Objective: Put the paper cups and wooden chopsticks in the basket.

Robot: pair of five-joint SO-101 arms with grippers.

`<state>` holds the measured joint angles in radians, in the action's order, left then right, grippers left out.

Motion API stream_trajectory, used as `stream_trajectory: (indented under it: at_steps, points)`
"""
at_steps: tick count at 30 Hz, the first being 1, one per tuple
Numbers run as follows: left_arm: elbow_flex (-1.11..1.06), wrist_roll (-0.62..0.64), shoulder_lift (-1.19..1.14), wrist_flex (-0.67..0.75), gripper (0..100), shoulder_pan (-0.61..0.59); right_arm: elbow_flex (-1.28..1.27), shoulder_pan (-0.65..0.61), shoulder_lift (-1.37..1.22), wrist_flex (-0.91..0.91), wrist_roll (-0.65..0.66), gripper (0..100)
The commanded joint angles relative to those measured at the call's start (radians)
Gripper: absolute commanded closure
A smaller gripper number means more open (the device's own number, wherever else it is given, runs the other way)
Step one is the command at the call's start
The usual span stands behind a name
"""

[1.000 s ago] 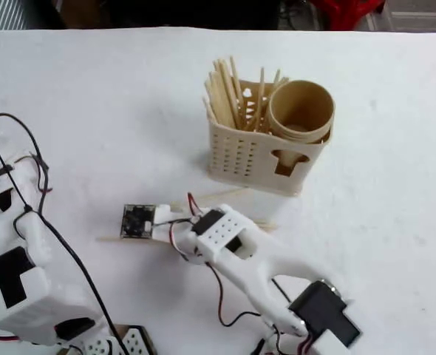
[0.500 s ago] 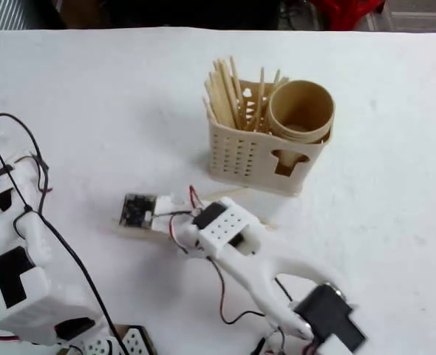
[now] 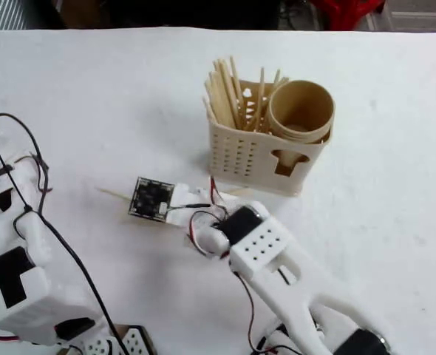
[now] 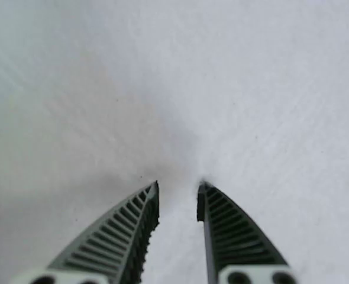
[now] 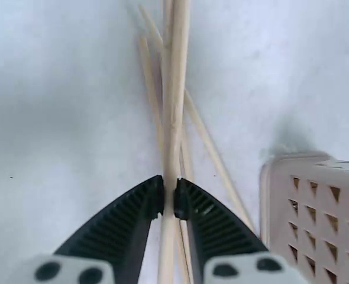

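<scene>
The wooden chopstick [image 5: 177,112] in hand, perhaps two pressed together, runs straight out from between the jaws of the right gripper [image 5: 169,194], which is clenched on it near one end. In the high view its far tip [image 3: 111,194] pokes out past the wrist camera board, well to the left of the basket [image 3: 242,157].

It looks light, stiff and smooth. Held this close to its end, it would likely swing or twist in the ribbed pads, so a hold nearer the middle would seem steadier. It is thin enough to snap if forced against the basket wall.

A few loose chopsticks [image 5: 213,148] lie crossed on the white table [image 3: 92,96] beneath it, one angling toward the basket's corner [image 5: 307,201].

The basket already holds a leaning bundle of chopsticks [image 3: 229,92] and nested paper cups [image 3: 301,111].

The left gripper [image 4: 177,188] hangs over bare table, its jaws a little apart with nothing between them.
</scene>
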<state>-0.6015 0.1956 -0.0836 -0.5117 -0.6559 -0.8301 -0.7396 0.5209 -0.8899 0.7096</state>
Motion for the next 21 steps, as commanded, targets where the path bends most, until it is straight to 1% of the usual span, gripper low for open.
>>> stream_trajectory:
  at_steps: [1,6,9,12,15,18,21]
  points:
    - [0.044,-0.012,0.007,-0.005,88,-0.002,0.006,0.021,0.124,-0.022,-0.06,98.2]
    - [0.046,-0.012,0.005,-0.005,88,-0.001,0.035,0.074,0.312,-0.025,-0.107,98.2]
    - [0.046,-0.012,0.005,-0.003,88,0.012,0.08,0.079,0.409,-0.025,-0.218,98.2]
    - [0.046,-0.012,0.005,-0.003,88,0.021,0.172,0.076,0.449,-0.018,-0.292,98.2]
    - [0.046,-0.012,0.005,-0.003,88,0.018,0.318,0.084,0.426,-0.005,-0.339,98.2]
    - [0.044,-0.012,0.007,-0.003,88,0.018,0.439,0.124,0.375,0.097,-0.394,98.2]
    - [0.043,-0.012,0.007,-0.003,88,0.016,0.494,0.191,0.308,0.257,-0.399,98.1]
